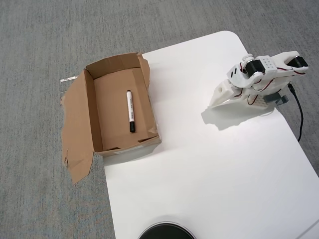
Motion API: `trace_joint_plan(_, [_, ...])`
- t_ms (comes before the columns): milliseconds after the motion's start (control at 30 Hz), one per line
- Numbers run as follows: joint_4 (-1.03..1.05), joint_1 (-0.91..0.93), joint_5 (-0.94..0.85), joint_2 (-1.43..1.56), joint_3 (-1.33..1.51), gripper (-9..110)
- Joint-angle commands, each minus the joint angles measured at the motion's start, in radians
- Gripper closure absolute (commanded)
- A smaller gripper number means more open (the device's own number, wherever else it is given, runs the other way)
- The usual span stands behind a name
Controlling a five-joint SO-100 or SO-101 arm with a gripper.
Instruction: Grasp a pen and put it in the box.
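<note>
Since the slim white marker pen with its black cap [130, 111] already lies flat on the floor of the brown corrugated cardboard box [148, 94], roughly along the box's length and nearer the right-hand wall in the overhead view, I'd judge the putting-in done. What is left looks like a matter of finishing cleanly: the arm should rest folded, well clear of the box, and not reach back over it, as a stray sweep could nudge the light cardboard or tip its shallow wall.

That box sits at the left edge of the white rounded table [199, 164], part of it hanging past the edge over the floor, with its torn, ragged flap [76, 134] spread out to the left. Because it overhangs, I would keep any further motion away from that side.

Well apart, near the table's right edge, the white two-finger gripper [215, 103] points down-left with its tip close to the tabletop. It has hold of nothing; from above I cannot tell how far its jaws stand apart. A black cable [298, 112] trails off behind the arm.

Grey carpet [40, 40] covers the floor all round, a small pale strip [69, 78] lies on it just beside the box's far corner, and a dark round object [165, 232] shows at the bottom edge.
</note>
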Motion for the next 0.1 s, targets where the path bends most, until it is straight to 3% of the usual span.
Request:
trace_joint_plan(0, [0.046, -0.001, 0.001, 0.06, 0.028, 100])
trace_joint_plan(67, [0.046, -0.001, 0.001, 0.06, 0.028, 100])
